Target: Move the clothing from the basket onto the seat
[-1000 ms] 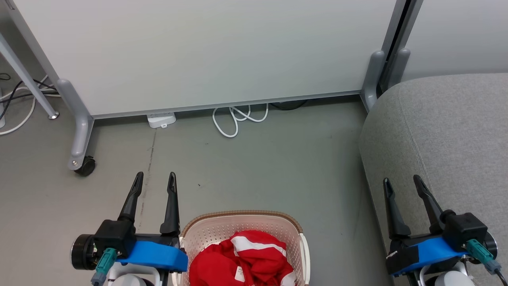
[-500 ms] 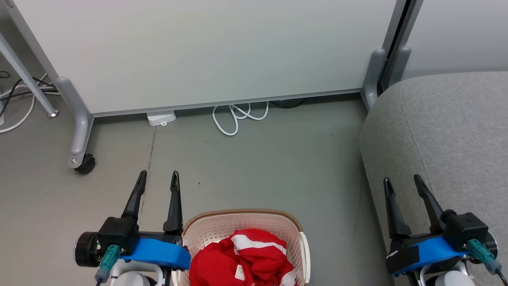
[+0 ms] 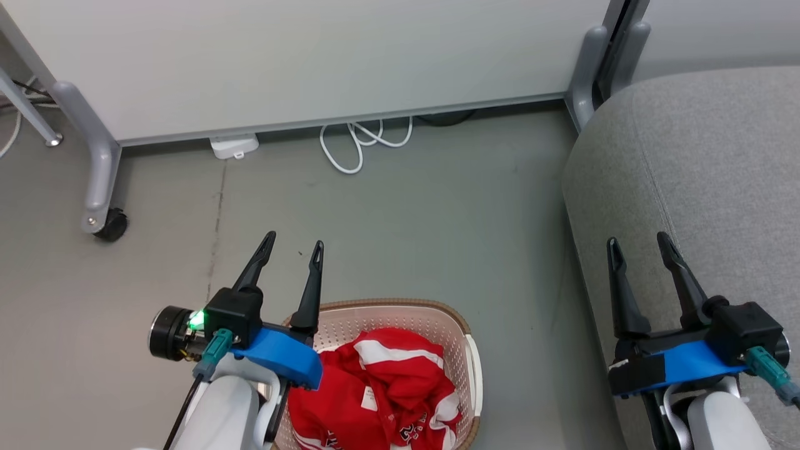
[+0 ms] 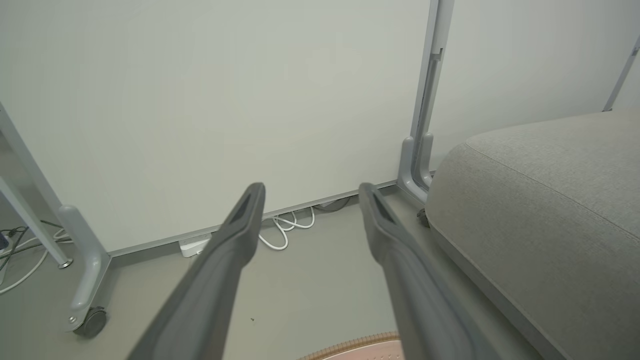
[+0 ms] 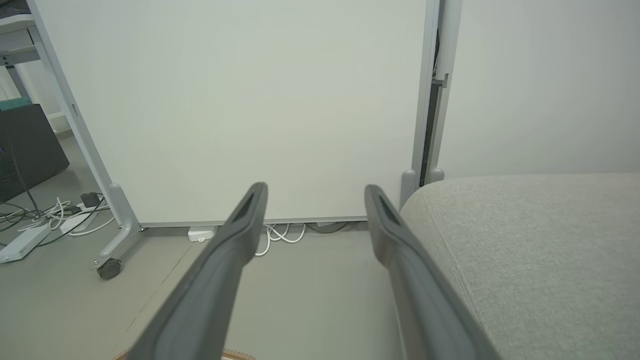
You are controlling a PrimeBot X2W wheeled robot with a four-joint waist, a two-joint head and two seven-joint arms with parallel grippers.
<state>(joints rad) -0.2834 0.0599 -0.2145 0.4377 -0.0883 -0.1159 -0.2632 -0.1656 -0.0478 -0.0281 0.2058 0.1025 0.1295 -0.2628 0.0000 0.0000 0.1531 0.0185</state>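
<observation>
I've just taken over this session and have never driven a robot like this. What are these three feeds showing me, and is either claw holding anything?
The wide picture comes from a camera on the robot's head, looking down at the floor in front of it. The two dark two-fingered claws are its hands. The left gripper is at the left rim of the basket, and the right gripper is in front of the grey seat. The other two pictures come from a camera on each wrist, looking along that hand's own fingers. Both grippers are open and hold nothing. The red clothing lies crumpled in the basket, which stands on the floor to the left of the seat.
</observation>
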